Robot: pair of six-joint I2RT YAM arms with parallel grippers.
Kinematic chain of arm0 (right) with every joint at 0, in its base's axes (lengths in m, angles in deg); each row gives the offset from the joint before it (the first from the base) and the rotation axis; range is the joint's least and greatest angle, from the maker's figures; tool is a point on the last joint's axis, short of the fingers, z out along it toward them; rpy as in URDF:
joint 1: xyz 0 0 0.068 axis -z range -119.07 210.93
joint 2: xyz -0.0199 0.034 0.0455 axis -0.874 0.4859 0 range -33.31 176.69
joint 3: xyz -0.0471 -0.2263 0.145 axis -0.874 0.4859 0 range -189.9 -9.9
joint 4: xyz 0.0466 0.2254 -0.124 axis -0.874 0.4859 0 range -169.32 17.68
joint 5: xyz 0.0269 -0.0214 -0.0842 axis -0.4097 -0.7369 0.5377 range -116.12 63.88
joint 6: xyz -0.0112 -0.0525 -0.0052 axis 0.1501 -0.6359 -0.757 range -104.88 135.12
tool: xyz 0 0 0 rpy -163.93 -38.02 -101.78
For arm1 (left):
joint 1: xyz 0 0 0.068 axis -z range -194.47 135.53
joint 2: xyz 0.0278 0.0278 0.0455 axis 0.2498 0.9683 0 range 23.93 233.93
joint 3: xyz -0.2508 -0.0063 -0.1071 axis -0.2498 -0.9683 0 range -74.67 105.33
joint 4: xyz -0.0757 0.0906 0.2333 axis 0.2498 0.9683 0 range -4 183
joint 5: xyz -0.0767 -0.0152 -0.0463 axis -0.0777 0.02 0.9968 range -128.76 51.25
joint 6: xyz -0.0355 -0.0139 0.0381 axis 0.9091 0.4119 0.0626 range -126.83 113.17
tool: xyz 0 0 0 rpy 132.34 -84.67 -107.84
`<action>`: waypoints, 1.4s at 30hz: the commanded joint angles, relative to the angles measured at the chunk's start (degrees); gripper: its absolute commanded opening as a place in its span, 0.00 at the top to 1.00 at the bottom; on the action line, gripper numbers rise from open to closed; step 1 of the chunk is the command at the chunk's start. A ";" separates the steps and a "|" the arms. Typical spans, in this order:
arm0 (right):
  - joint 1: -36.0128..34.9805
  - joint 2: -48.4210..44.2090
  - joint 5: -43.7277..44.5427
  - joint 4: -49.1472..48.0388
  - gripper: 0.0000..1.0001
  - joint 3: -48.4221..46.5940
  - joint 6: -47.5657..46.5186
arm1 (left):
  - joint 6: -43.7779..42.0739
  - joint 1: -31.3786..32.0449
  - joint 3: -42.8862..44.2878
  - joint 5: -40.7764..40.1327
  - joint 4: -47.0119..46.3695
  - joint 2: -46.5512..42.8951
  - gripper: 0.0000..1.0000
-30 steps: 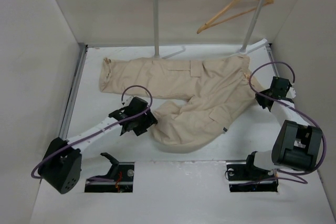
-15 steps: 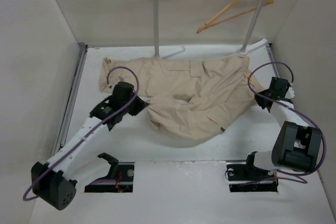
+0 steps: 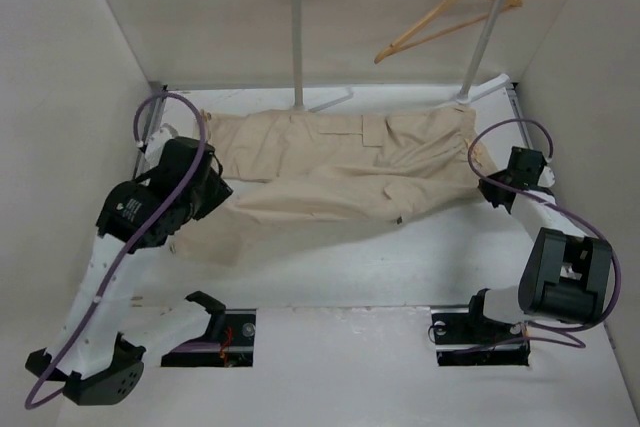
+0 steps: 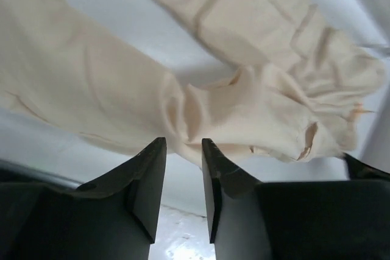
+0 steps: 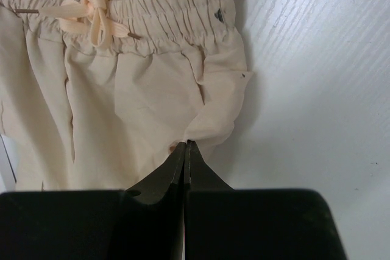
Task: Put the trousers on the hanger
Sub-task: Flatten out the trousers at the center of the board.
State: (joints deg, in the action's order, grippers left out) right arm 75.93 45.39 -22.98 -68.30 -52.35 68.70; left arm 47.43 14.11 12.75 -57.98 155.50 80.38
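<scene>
The beige trousers (image 3: pixel 340 172) lie spread flat across the table, legs pointing left and waistband to the right. Just off the lower leg's end at the left, my left gripper (image 3: pixel 218 190) is lifted above the table. In the left wrist view it (image 4: pixel 184 144) is open, with crumpled cloth (image 4: pixel 244 101) beyond its tips and nothing between them. My right gripper (image 3: pixel 489 190) is shut on a fold of the trousers just below the gathered waistband (image 5: pixel 164 4), and its tips (image 5: pixel 185 144) pinch the cloth. The wooden hanger (image 3: pixel 445 19) hangs on the rail at the back right.
The white clothes-rail stand has one post (image 3: pixel 297 32) behind the trousers' middle and another (image 3: pixel 488 32) at the back right, with feet on the table. White walls close in the left, right and back. Two floor openings (image 3: pixel 215 337) sit near the arm bases.
My left arm has drawn the lower trouser leg leftwards and stretched it out, then let go and lifted away with its jaws apart. The right gripper has kept its hold and place.
</scene>
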 commanded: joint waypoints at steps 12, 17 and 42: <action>-0.98 -2.93 1.78 -0.66 0.97 3.44 -2.08 | -2.67 -14.37 -35.64 -0.99 -3.75 -5.29 0.51; -0.81 -2.94 2.23 -0.04 0.97 2.56 -2.17 | -2.84 -19.74 -43.90 -0.29 -14.09 -3.63 0.46; 0.69 -9.52 4.42 6.54 0.99 3.34 -0.94 | -9.79 -36.25 -27.64 -6.52 -32.51 31.72 0.70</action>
State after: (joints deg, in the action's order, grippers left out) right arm 76.33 36.82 -20.42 -63.75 -48.31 67.19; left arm 39.32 -19.07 -13.87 -60.97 114.38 111.76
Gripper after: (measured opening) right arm 0.015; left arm 0.269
